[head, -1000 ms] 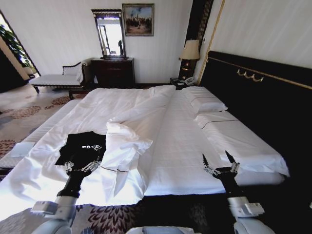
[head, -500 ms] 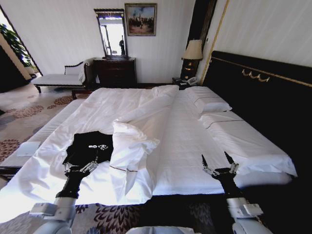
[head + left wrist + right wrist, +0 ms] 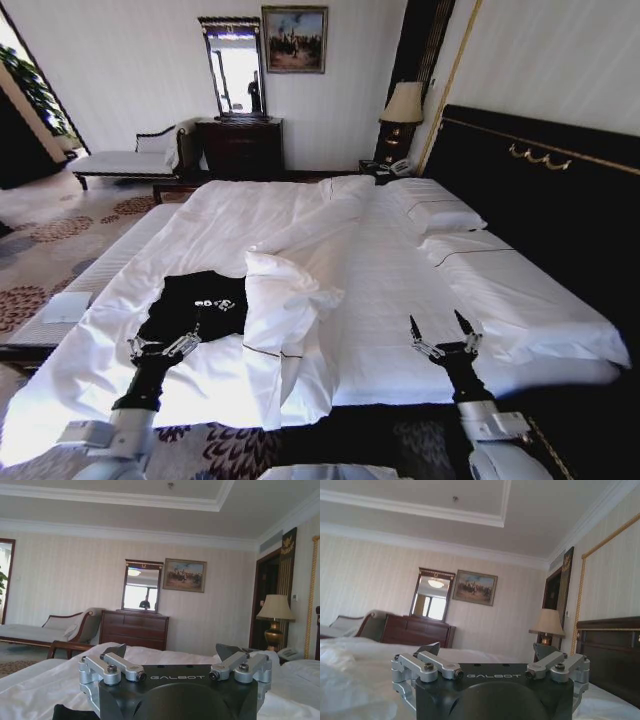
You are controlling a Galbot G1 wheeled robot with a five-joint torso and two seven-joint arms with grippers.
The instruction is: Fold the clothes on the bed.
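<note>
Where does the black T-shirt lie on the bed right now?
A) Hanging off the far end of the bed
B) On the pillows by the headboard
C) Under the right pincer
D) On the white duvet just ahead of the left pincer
D: the black T-shirt lies on the white duvet, just ahead of the open left pincer.

Black T-shirt point(image 3: 197, 305), white chest lettering, lies flat, unfolded, near foot edge of bed point(image 3: 380, 290). Rumpled white duvet fold touching its side. Bed white, dark headboard.

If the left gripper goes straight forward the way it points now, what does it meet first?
Most likely the dresser or wall across the room: the open left gripper points about level, over the black T-shirt and the bed, though its height above the fabric is unclear.
</note>
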